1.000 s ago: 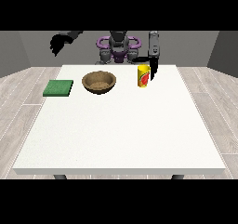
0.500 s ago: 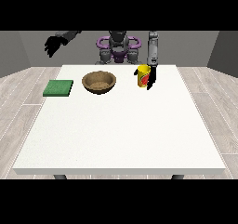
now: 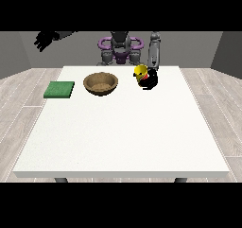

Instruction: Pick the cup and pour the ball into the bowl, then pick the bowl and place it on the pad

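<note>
Cup (image 3: 140, 72) tilted, yellow, at surface (image 3: 123, 132) far right, fingers of hand at view's right (image 3: 150, 80) curled round it. Bowl (image 3: 100, 83) left of cup; pad (image 3: 59, 89) further left. Other hand (image 3: 43, 40) raised, fingers spread.

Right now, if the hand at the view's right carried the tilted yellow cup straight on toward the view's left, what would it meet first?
Most likely the round brown wooden bowl. The black hand at the view's right is wrapped around the yellow cup, and only bare white table lies between them, though depth is hard to judge.
</note>
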Controlling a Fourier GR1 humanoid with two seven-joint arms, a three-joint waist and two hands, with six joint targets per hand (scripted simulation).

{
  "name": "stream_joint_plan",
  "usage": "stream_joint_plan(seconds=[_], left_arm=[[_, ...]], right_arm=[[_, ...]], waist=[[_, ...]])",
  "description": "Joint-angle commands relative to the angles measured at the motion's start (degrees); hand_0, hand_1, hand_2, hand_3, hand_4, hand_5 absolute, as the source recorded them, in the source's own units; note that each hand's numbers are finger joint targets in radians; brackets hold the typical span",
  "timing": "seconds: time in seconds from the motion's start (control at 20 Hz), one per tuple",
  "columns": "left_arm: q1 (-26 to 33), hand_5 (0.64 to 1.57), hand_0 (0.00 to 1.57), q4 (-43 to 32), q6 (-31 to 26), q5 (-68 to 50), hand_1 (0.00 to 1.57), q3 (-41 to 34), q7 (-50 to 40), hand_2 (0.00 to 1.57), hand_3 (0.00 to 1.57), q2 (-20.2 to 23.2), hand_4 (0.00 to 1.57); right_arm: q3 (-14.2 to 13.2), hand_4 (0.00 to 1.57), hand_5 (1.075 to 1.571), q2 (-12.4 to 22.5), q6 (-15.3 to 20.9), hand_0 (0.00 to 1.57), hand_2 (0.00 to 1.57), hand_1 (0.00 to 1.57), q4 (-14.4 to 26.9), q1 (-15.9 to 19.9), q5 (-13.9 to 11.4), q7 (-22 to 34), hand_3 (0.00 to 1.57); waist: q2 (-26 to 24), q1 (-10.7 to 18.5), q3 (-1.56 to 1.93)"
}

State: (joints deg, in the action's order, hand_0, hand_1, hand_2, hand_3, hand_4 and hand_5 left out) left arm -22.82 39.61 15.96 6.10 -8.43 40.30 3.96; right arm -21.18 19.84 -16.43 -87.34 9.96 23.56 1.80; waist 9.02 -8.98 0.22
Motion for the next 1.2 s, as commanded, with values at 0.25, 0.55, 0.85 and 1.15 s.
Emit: stream_joint_plan(seconds=[0.25, 0.55, 0.85, 1.15], left_arm=[[-5.9, 1.488, 1.3, 2.27, 12.37, 17.04, 1.3, 13.22, -20.32, 1.57, 1.57, -0.83, 1.4], [-11.16, 1.535, 1.36, -4.86, 20.83, 38.12, 1.36, 25.79, -34.94, 1.57, 1.57, 0.87, 1.46], [-22.19, 1.531, 1.36, -7.58, 15.88, 49.45, 1.36, 33.63, -55.63, 1.57, 1.57, -3.8, 1.47], [-30.28, 1.529, 1.31, -8.68, 10.7, 56.4, 1.31, 37.04, -65.78, 1.57, 1.57, -3.91, 1.47]], right_arm=[[-0.49, 0.64, 1.564, 0.17, -0.66, 0.0, 0.0, 0.0, 9.76, -3.14, -2.64, -0.71, 0.28], [-1.83, 0.67, 1.561, 2.42, -2.2, 0.0, 0.0, 0.0, 13.56, -1.65, -0.55, 1.75, 0.15], [-2.96, 0.69, 1.56, 3.41, -4.51, 0.0, 0.0, 0.0, 20.1, -1.31, -1.28, -2.0, 0.0], [-2.3, 0.7, 1.56, 4.06, -6.89, 0.0, 0.0, 0.0, 20.79, 3.3, 0.31, -2.28, 0.17]], waist=[[-11.59, 4.0, -0.01], [-15.33, 3.99, 0.24], [-14.88, 4.53, -0.04], [-10.92, 0.93, -0.16]])
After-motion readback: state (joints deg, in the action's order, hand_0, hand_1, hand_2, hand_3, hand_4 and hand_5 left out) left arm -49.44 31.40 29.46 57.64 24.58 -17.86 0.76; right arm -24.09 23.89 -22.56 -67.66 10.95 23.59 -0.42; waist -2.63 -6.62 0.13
